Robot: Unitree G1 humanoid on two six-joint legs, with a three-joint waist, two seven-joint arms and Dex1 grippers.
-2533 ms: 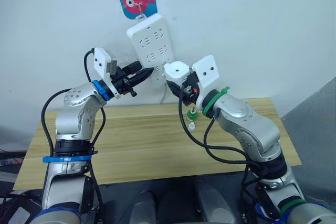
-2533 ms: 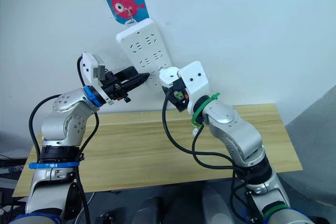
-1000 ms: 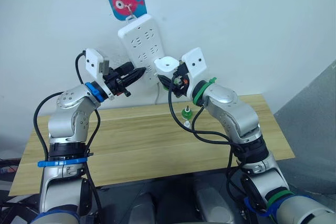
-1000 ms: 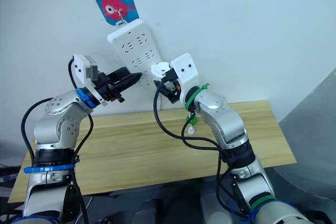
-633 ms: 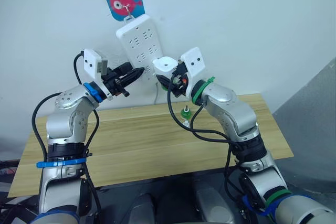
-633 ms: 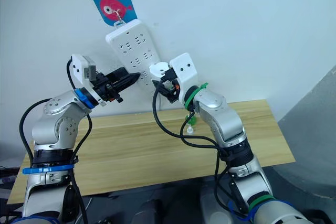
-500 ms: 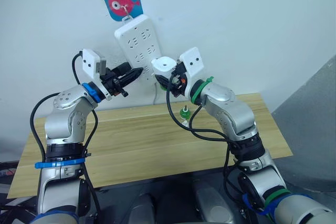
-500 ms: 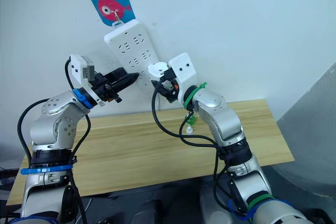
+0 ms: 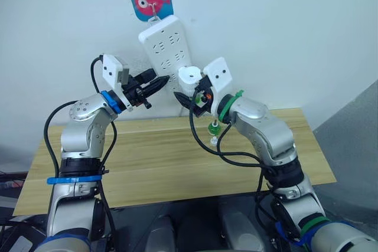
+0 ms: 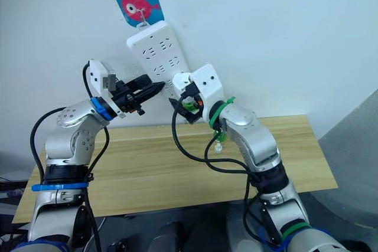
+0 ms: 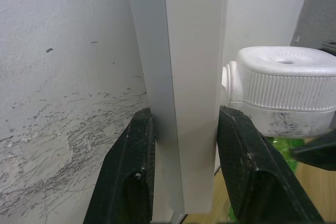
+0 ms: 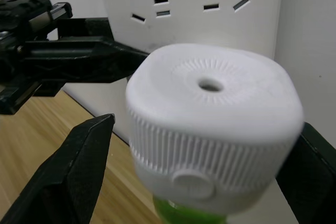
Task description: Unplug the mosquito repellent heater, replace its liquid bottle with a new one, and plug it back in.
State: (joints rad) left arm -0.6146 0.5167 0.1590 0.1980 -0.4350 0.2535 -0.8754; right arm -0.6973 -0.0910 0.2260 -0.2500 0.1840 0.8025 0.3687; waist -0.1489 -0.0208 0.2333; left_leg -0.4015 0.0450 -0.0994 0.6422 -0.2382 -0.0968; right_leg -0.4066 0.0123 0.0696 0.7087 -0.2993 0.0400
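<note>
Gripping the mosquito repellent heater (image 9: 190, 77) by its ribbed sides, the right gripper (image 12: 199, 182) is holding the unit against the lower end of the white power strip (image 9: 168, 45), which is hanging tilted from a hook on the wall, upper centre of the head views. Its two black fingers are standing wide apart, one on each flank of the white cap. The left gripper (image 11: 181, 182) is pinching the strip's lower edge, its fingers (image 11: 128, 171) closed onto the thin white body and steadying it. The heater is looking light and rigid, a smooth hard plastic shell that is likely slippery; the ribbed band around its side is probably the surest place to hold. It is a small rounded white block with a round hole in its top face, a small button on the side and a green bottle (image 12: 184, 214) showing beneath. A second green bottle (image 9: 214, 128) is standing on the wooden table (image 9: 153, 163) below.
</note>
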